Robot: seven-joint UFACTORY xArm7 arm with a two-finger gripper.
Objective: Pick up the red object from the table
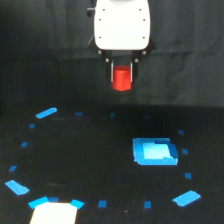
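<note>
With the red object (121, 80) clamped in the end effector (122, 75) at upper centre, clear above the desk (100, 160), the pickup looks essentially complete.

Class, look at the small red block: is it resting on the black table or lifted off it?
Lifted off: the small red block sits between the gripper fingers, above the black table.

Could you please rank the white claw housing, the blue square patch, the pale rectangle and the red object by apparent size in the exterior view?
1. White claw housing
2-3. Blue square patch and pale rectangle: alike, and the rectangle is cropped.
4. Red object
</note>
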